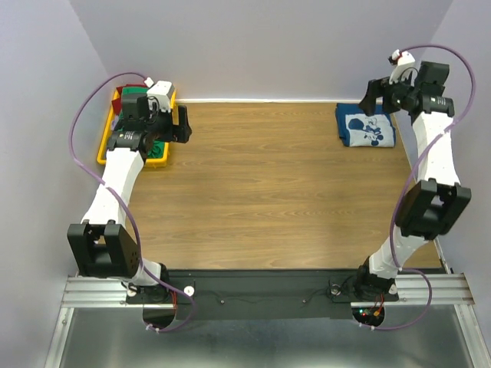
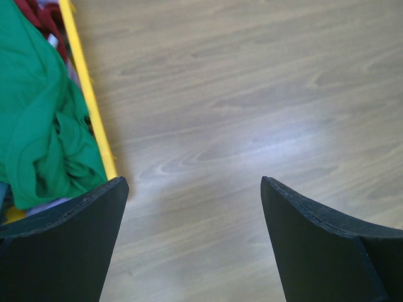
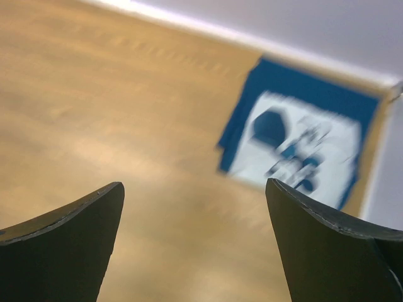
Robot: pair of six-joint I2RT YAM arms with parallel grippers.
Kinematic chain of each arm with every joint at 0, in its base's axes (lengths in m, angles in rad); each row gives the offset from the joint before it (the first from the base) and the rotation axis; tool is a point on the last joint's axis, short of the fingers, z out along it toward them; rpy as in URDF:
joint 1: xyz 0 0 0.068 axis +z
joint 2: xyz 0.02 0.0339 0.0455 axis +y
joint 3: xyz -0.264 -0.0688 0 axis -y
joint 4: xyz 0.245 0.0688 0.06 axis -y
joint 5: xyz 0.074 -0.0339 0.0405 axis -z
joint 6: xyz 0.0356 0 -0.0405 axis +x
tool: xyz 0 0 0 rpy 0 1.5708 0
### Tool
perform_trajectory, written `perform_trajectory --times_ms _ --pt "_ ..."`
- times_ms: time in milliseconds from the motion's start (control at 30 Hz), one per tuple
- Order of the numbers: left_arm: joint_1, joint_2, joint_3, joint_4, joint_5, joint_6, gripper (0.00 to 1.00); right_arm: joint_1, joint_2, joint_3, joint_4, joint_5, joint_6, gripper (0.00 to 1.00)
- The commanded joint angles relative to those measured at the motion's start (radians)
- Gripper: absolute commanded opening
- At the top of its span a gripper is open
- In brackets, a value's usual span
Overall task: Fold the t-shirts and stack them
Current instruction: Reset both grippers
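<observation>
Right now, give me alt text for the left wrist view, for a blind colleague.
The left claw hangs open over the wooden table, holding nothing. At the left edge, a crumpled bright green cloth t-shirt lies in a yellow plastic tray, with dark red cloth behind it.

left arm [image 1: 115,180] and right arm [image 1: 439,153]: white link shells, black joint housings, purple cable [image 1: 80,126] looped along each, black wedge-shaped fingers [image 2: 63,251], red LEDs [image 1: 374,310] at right base.
</observation>
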Motion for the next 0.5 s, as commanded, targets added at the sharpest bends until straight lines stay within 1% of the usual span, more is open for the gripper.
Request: perform_trajectory --times_ms 0,33,67,100,133,167,200,233,267,300,400,467 --pt "-0.003 -0.039 0.003 -0.107 0.07 0.081 0.99 -0.005 -0.136 -0.181 -0.072 -0.103 0.102 1.0" --pt "-0.003 -0.059 -0.025 -0.094 0.065 0.096 0.98 0.001 -0.168 -0.296 -0.072 -0.114 0.115 1.0" --pt "-0.005 -0.08 -0.054 -0.087 0.059 0.124 0.99 0.007 -0.2 -0.353 -0.072 -0.125 0.127 1.0" --pt "-0.008 -0.099 -0.082 -0.083 0.05 0.142 0.99 0.013 -0.268 -0.404 -0.072 -0.126 0.13 1.0" --pt "-0.011 -0.138 -0.141 -0.077 0.027 0.156 0.99 0.028 -0.294 -0.518 -0.071 -0.12 0.129 1.0" --pt "-0.012 -0.16 -0.172 -0.074 0.021 0.191 0.99 0.038 -0.322 -0.565 -0.072 -0.12 0.127 1.0" --pt "-0.014 -0.181 -0.242 -0.068 0.013 0.206 0.99 0.045 -0.339 -0.614 -0.074 -0.117 0.127 1.0" --pt "-0.015 -0.227 -0.278 -0.061 -0.004 0.219 0.99 0.05 -0.371 -0.654 -0.077 -0.111 0.127 1.0" --pt "-0.014 -0.257 -0.318 -0.032 -0.014 0.242 0.99 0.053 -0.385 -0.723 -0.086 -0.113 0.115 1.0" --pt "-0.015 -0.307 -0.39 -0.006 -0.033 0.253 0.99 0.056 -0.414 -0.748 -0.095 -0.111 0.103 1.0" --pt "-0.02 -0.369 -0.488 0.018 -0.064 0.268 0.98 0.055 -0.48 -0.824 -0.098 -0.091 0.072 1.0" --pt "-0.02 -0.412 -0.511 0.02 -0.08 0.274 0.98 0.056 -0.53 -0.848 -0.092 -0.065 0.078 1.0"
